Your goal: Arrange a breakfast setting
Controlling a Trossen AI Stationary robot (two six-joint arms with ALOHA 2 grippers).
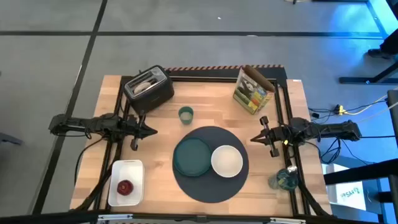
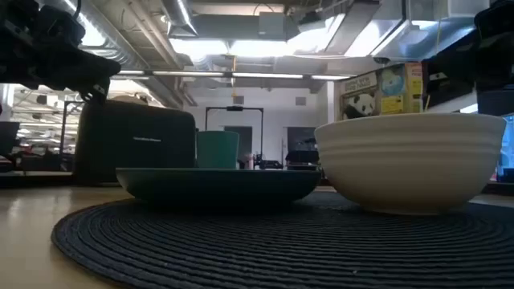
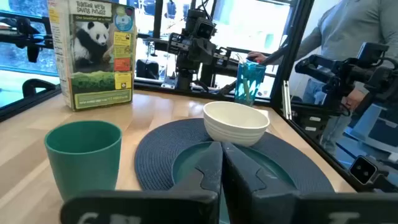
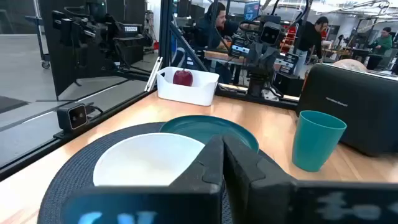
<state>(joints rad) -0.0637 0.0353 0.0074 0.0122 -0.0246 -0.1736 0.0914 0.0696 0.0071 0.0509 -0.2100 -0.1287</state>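
Observation:
A dark round mat point(image 1: 209, 186) lies at the table's near middle. A teal plate point(image 1: 192, 156) and a white bowl point(image 1: 227, 160) stand side by side on it. A small green cup point(image 1: 185, 114) stands upright on the wood beyond the mat. A red fruit point(image 1: 125, 187) lies in a white tray point(image 1: 127, 168) at the near left. A pale bagel point(image 1: 144, 83) sticks out of the toaster's slot. The cereal box point(image 1: 252, 90) stands at the far right. I see no orange-handled spoon. My left gripper point(image 1: 153, 131) is shut and empty left of the mat. My right gripper point(image 1: 252, 139) is shut and empty right of it.
A black toaster point(image 1: 148, 90) stands at the far left. A bluish glass point(image 1: 285, 179) holding teal things stands at the near right corner. A black frame point(image 1: 283, 93) runs along the table's edges. People show in the room beyond the table point(image 3: 360, 37).

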